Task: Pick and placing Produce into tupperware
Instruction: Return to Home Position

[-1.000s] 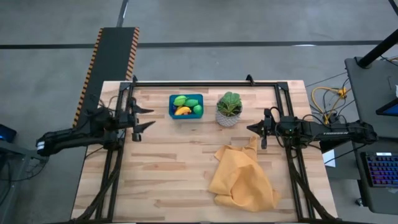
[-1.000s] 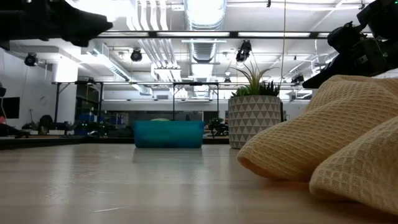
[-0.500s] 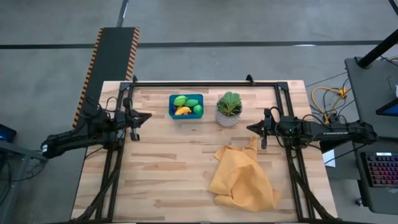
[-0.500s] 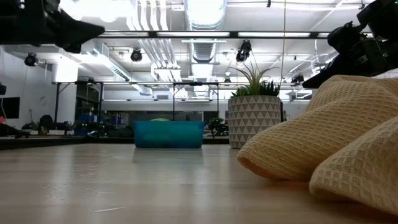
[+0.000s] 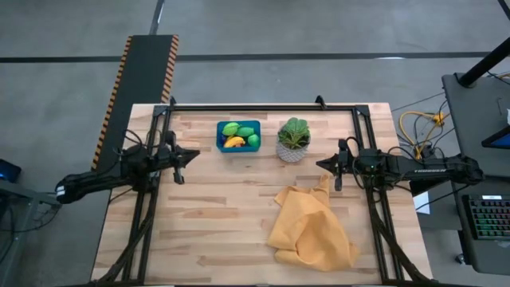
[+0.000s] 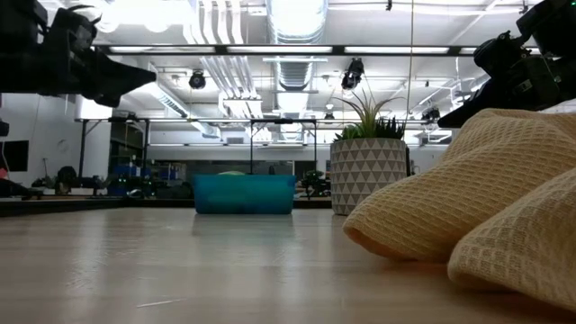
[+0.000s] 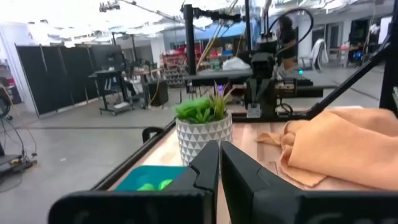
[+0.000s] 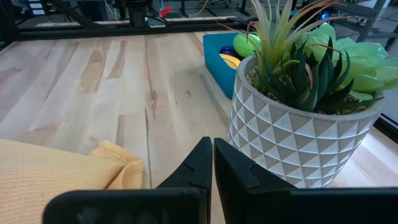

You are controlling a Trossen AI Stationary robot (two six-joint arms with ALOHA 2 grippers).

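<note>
**Bench layout.** The light wooden bench (image 5: 207,223) carries three items. A teal-blue rectangular plastic container (image 5: 238,122) stands toward the far edge. Just beside it, on the right-arm side, stands a white triangle-patterned plant pot (image 5: 292,153) holding a leafy green plant. A crumpled yellow-orange waffle-weave cloth (image 5: 311,227) lies nearer the front, on the right half of the bench.

**Task items.** The toy produce lies inside the container. A yellow banana (image 5: 234,142) rests against the near wall, and green pieces (image 5: 243,131) fill the space around it. A smaller blue item in the container can be made out beside the banana.

**Left arm.**
- The left claw (image 5: 188,153) is raised above the left side of the bench.
- It points toward the middle of the bench.
- It is apart from the container and touches nothing.
- The left wrist view shows its two dark fingers drawn together with only a thin slit between them, and nothing is held.

**Right arm.**
- The right claw (image 5: 322,165) sits at the right side of the bench.
- It points inward, near the plant pot and above the far corner of the cloth.
- The right wrist view shows its fingers closed against each other and empty.
</note>
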